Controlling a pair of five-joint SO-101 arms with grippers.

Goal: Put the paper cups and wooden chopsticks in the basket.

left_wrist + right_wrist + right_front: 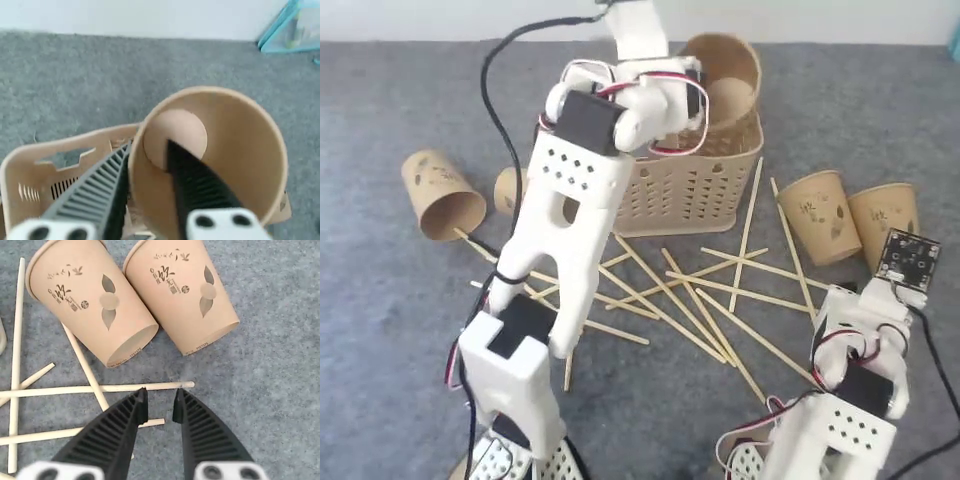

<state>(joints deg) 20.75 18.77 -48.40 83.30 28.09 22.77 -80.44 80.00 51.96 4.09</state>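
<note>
My left gripper is opening on the wall of a brown paper cup, one finger inside it and one outside. In the high view this cup hangs tilted over the far end of the beige slotted basket. Two more cups lie left of the basket, and two cups lie on their sides at the right. Several wooden chopsticks are scattered on the carpet in front of the basket. My right gripper hovers just above chopsticks near the two right cups, open by a narrow gap and holding nothing.
Grey carpet covers the floor. A pale wall runs behind the basket, with a turquoise container at its foot. The left arm's white body crosses over the chopsticks left of centre.
</note>
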